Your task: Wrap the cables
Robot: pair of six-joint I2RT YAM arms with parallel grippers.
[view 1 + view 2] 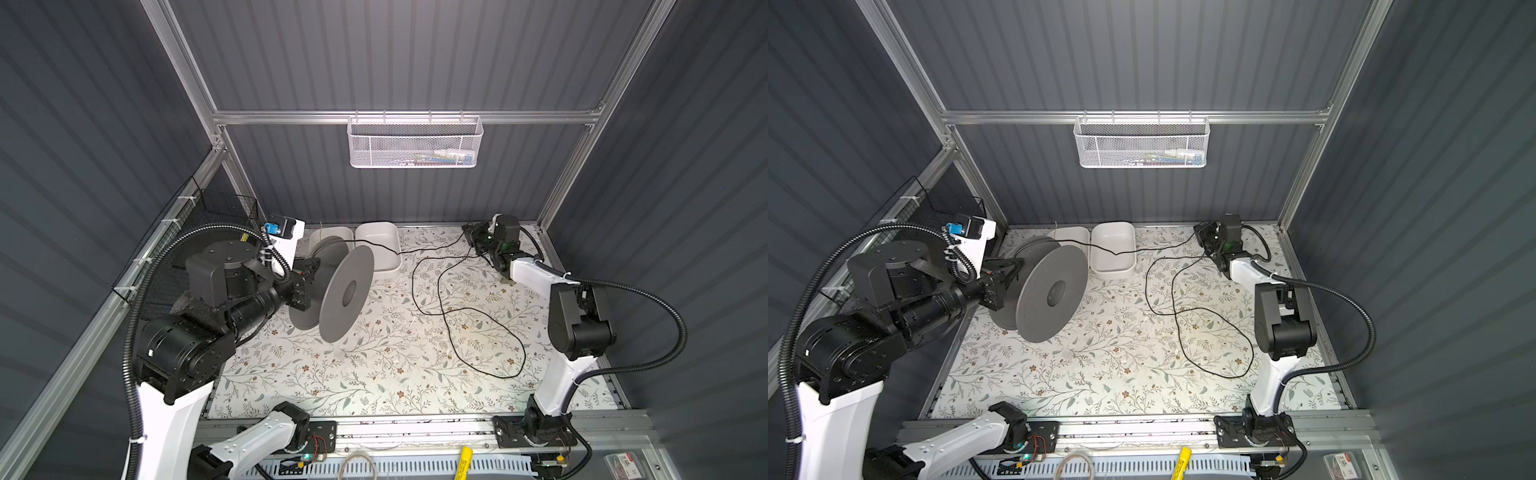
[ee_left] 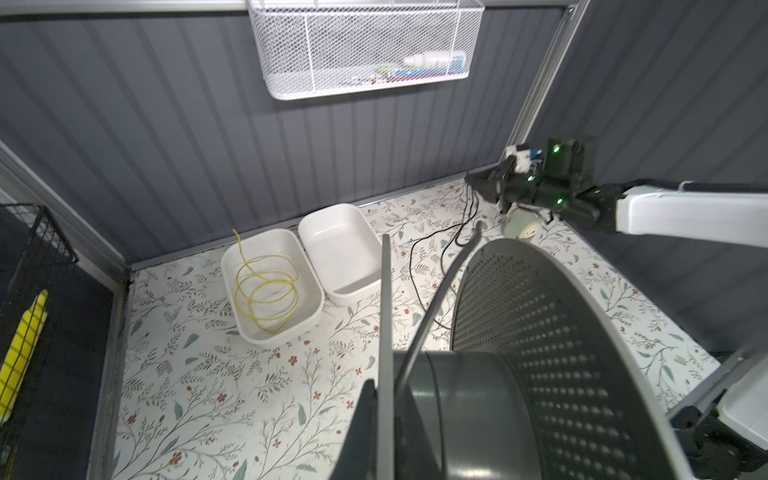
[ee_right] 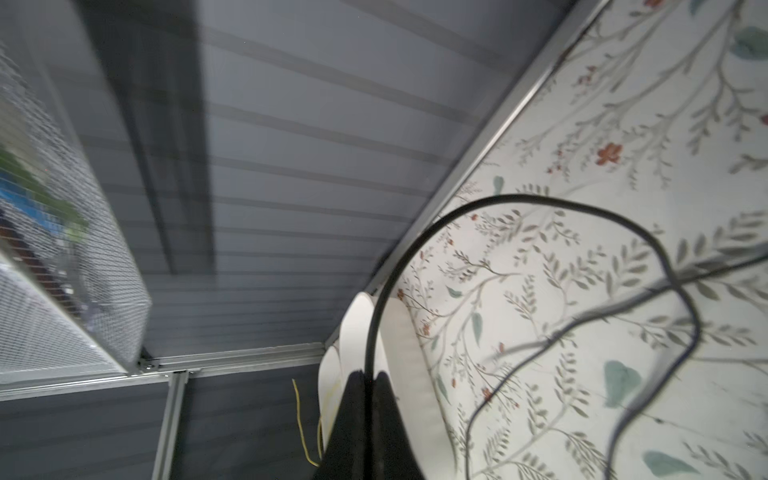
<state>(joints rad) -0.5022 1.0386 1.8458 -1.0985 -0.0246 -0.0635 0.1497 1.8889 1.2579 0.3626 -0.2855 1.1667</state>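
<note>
The cables are one thin black cord (image 1: 478,309) (image 1: 1208,309), lying in loose loops on the floral table at the right. One strand runs from the loops over the white bins to a grey spool (image 1: 347,291) (image 1: 1054,291). My left gripper (image 1: 309,270) (image 2: 384,390) is shut on the spool's near flange (image 2: 385,311) and holds the spool above the table at the left. My right gripper (image 1: 471,239) (image 3: 368,376) is at the back right, shut on the cord (image 3: 498,199), which comes out between its fingertips.
Two white bins stand at the back; one (image 2: 230,257) holds a yellow wire coil (image 2: 266,291), the other (image 2: 332,232) (image 1: 380,245) is crossed by the cord. A white mesh basket (image 1: 415,143) hangs on the back rail. A black wire basket (image 1: 220,208) sits at the left wall.
</note>
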